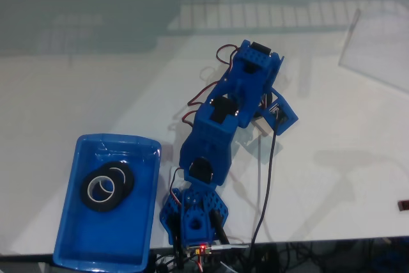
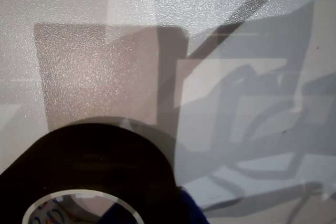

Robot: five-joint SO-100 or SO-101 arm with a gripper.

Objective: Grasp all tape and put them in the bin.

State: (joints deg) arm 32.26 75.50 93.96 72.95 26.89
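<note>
Fixed view: blue bin (image 1: 73, 238) at left holds two overlapping tape rolls (image 1: 107, 185); the arm (image 1: 220, 132) stands to its right on the white table (image 1: 332, 177). Wrist view: another tape roll (image 2: 89, 166) sits at lower left, a blue fingertip (image 2: 186, 211) touching it; gripper opening cannot be told.

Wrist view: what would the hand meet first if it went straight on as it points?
Likely the white table; depth is unclear.
</note>
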